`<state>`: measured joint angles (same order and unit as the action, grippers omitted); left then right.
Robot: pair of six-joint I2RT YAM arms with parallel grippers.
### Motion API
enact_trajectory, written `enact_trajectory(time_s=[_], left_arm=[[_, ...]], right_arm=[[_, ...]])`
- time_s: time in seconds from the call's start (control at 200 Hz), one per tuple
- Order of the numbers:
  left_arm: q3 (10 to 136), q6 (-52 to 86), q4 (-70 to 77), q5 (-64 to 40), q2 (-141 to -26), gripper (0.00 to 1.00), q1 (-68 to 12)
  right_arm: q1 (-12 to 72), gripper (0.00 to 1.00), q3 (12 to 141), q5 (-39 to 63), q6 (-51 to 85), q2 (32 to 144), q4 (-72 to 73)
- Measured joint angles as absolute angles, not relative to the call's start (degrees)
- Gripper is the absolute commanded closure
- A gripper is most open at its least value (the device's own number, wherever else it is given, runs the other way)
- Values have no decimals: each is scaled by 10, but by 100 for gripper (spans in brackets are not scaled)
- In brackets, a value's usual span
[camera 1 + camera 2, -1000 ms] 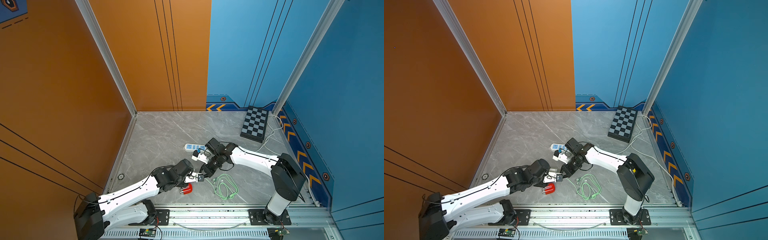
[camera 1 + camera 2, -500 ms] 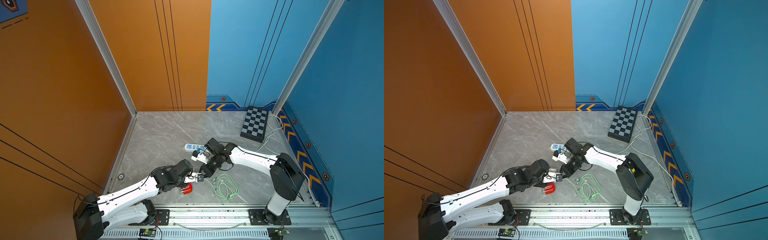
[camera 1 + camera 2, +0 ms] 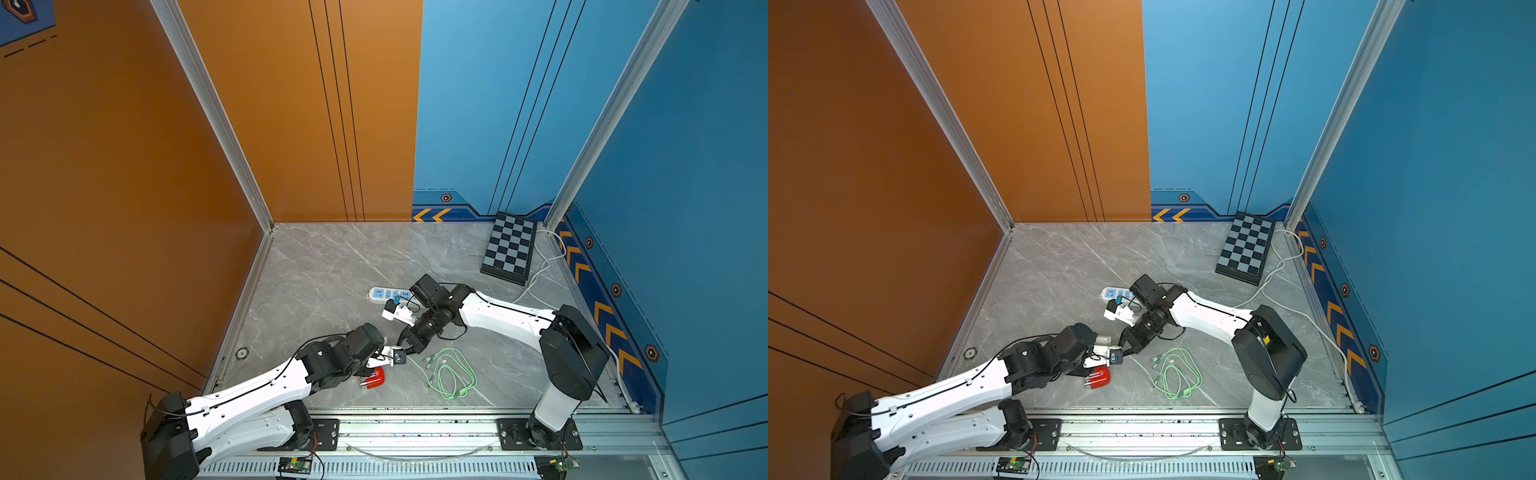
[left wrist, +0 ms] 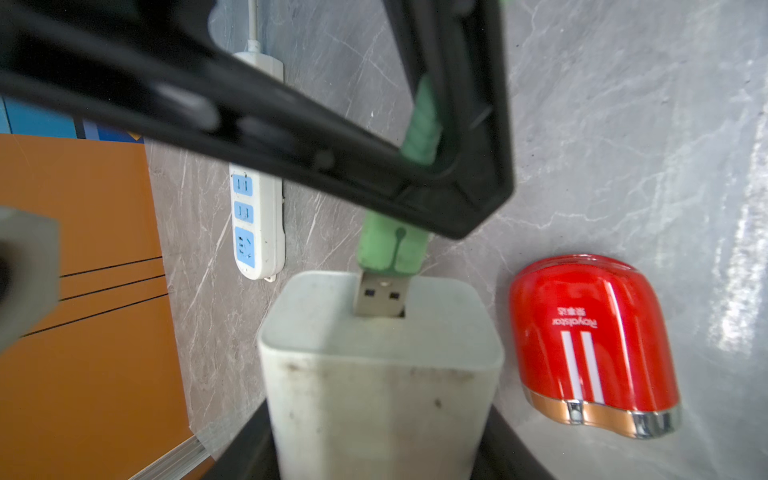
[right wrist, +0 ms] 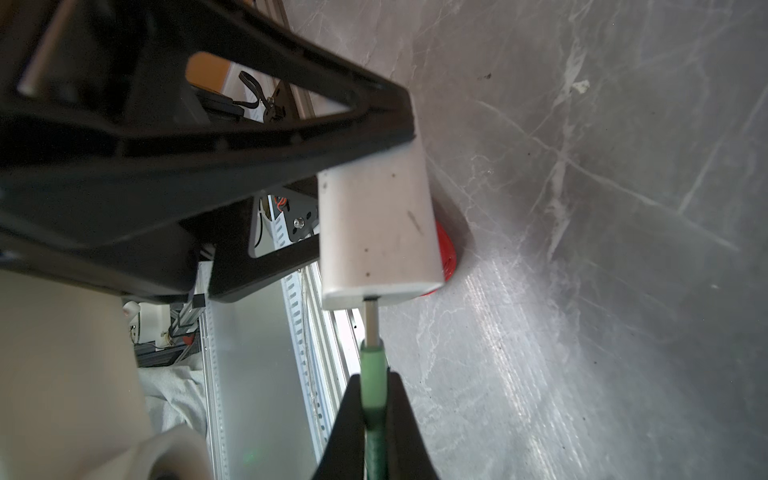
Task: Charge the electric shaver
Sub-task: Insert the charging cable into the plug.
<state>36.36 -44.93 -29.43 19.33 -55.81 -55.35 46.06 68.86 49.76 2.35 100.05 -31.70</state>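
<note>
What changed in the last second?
Nothing visible. The left hand still holds the white charger block, the right hand still pinches the green plug, its metal tip in the block's socket, and the red shaver lies beside them.

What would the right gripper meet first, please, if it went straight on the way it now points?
The charger: the plug in the right gripper is partly in its port, so the gripper would likely hit that face.

From the right wrist we see only a sliver of the glossy red capsule-shaped electric shaver [image 5: 448, 253] behind the white cube charger block [image 5: 374, 232]. The left wrist view cuts off much of that block; the right gripper [image 4: 436, 187] covers part of the green USB plug [image 4: 392, 245].
</note>
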Motion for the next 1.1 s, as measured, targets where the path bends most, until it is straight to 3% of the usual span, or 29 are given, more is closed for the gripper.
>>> enact_trajectory(time_s=[1.102], left_arm=[[347, -487, -276, 229, -538, 100, -560]], right_arm=[[456, 100, 687, 529, 34, 1024, -283]])
